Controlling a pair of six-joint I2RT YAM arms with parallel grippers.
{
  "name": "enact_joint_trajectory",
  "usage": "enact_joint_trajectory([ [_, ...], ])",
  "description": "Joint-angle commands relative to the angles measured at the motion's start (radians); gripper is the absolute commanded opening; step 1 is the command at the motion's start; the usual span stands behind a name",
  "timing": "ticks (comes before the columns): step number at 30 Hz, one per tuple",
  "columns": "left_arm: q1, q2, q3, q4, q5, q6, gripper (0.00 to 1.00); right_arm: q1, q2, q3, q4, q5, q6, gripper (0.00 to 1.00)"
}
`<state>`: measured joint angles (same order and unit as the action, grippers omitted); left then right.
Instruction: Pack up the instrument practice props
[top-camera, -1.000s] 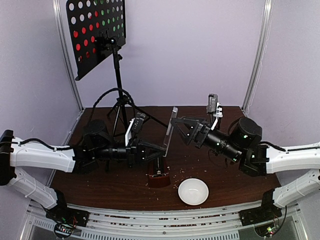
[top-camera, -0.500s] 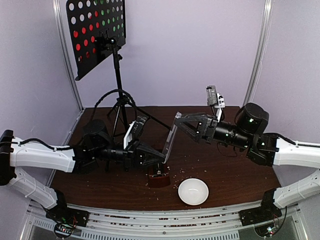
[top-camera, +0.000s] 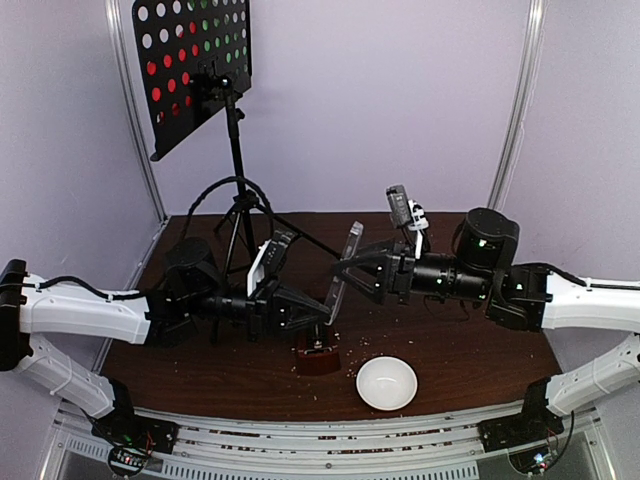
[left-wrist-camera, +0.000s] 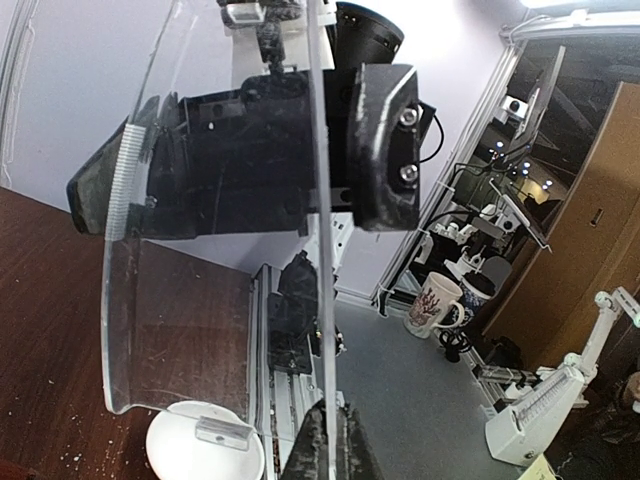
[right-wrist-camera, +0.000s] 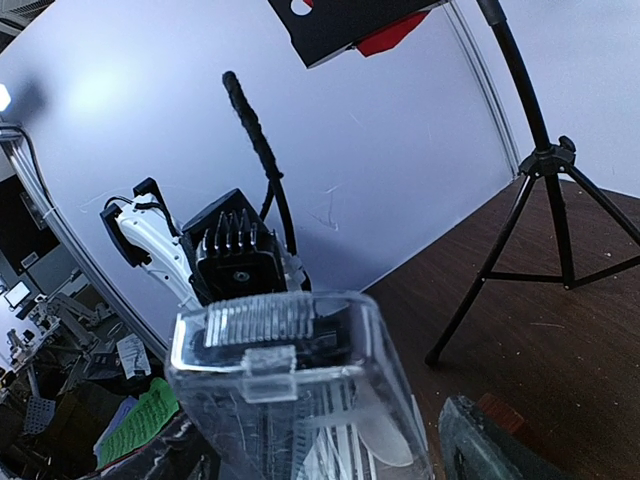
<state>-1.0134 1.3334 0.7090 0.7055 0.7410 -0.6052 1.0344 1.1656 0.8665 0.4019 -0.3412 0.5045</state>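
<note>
The left end effector (top-camera: 318, 316) is pressed together, pinching the lower edge of the clear cover (top-camera: 337, 293). The right end effector (top-camera: 343, 270) is spread, with one finger on each side of the cover's upper end. The right wrist view shows a gap between one finger and the cover. The cover is tilted above the metronome base (top-camera: 318, 360), which sits on the dark wooden surface (top-camera: 200, 370) near its front centre.

The black perforated music stand (top-camera: 234, 140) stands upright at the rear left. Red, green and white show through its holes. A white bowl (top-camera: 387, 383) rests just right of the base. Markings on a background mug (left-wrist-camera: 436, 305) are too small to read.
</note>
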Motion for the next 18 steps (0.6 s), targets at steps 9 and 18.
enact_joint_trajectory([
  [9, 0.002, 0.004, 0.024, 0.039, -0.005, 0.003, 0.00, 0.013, -0.014, -0.002, 0.025, 0.045, -0.035, 0.59],
  [18, 0.004, -0.086, -0.073, -0.049, -0.225, 0.040, 0.52, 0.014, -0.080, -0.077, 0.023, 0.174, -0.072, 0.57],
])
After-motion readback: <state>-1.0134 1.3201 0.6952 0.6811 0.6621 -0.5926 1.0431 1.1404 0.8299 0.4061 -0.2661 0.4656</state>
